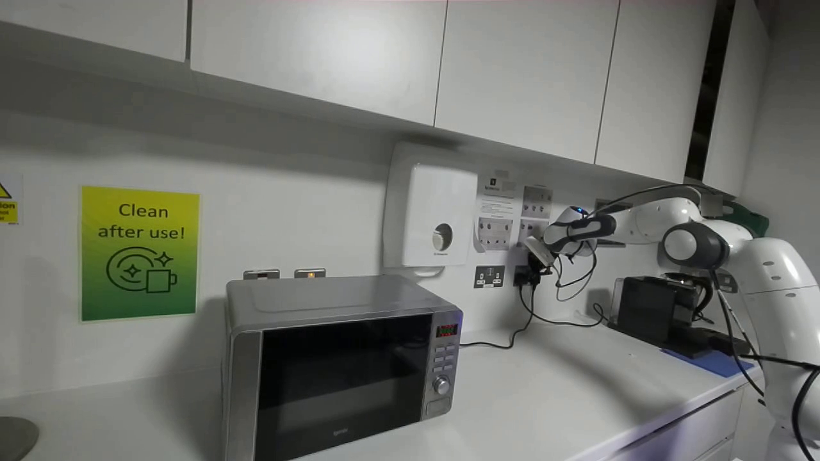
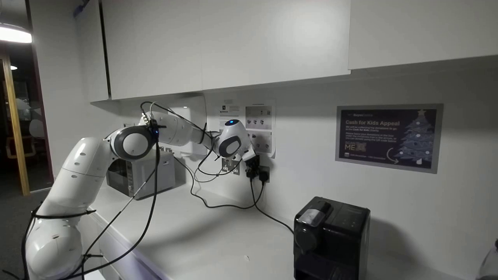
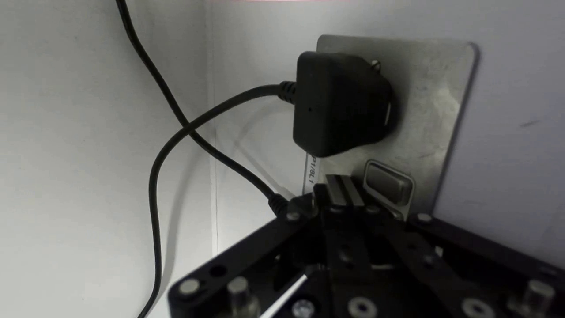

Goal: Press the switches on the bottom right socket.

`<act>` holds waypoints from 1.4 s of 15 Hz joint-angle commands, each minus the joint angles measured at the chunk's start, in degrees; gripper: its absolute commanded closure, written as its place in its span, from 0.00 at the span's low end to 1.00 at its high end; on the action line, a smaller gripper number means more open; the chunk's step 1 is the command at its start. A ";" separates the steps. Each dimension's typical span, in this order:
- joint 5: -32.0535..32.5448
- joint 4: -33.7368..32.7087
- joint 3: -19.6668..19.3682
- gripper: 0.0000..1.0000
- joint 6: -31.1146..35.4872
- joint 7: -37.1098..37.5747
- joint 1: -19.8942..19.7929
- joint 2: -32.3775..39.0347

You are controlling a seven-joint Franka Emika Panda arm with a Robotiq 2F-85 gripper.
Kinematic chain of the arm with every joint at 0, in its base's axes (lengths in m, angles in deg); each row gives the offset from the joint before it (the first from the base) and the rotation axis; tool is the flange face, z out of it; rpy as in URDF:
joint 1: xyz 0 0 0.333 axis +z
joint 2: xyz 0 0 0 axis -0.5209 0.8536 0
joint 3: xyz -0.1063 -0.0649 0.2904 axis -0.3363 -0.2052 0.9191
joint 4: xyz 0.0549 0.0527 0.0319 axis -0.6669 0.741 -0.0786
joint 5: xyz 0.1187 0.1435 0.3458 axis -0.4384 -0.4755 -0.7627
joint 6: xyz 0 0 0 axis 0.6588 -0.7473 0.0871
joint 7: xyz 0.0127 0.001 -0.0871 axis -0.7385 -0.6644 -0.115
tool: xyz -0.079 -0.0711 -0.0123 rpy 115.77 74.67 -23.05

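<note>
Here's the pincer [image 3: 345, 191], closed up with nothing in its grip, the socket [image 3: 435, 106] right ahead and a switch [image 3: 388, 183] just beside the pincer's tip! Reaching looks done; no press shows clearly, so pressing the switches is, I'd judge, still to come

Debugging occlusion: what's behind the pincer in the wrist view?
Past the pincer: part of the metal socket plate, one rocker switch, perhaps a sliver of another. The plate's lower part in this view is mostly covered; any contact there can't be seen.
</note>
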 commanded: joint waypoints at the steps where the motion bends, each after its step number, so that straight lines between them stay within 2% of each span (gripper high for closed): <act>1: 1.29 -0.63 0.80 1.00 -3.01 -4.87 -0.51 -1.06; 9: 1.12 1.92 1.40 1.00 -10.65 -19.71 -1.04 -4.77; 17: 3.93 3.23 0.86 1.00 -27.72 -32.23 -0.61 -8.02; 21: 5.51 1.25 0.93 1.00 -36.37 -38.59 -0.90 -7.66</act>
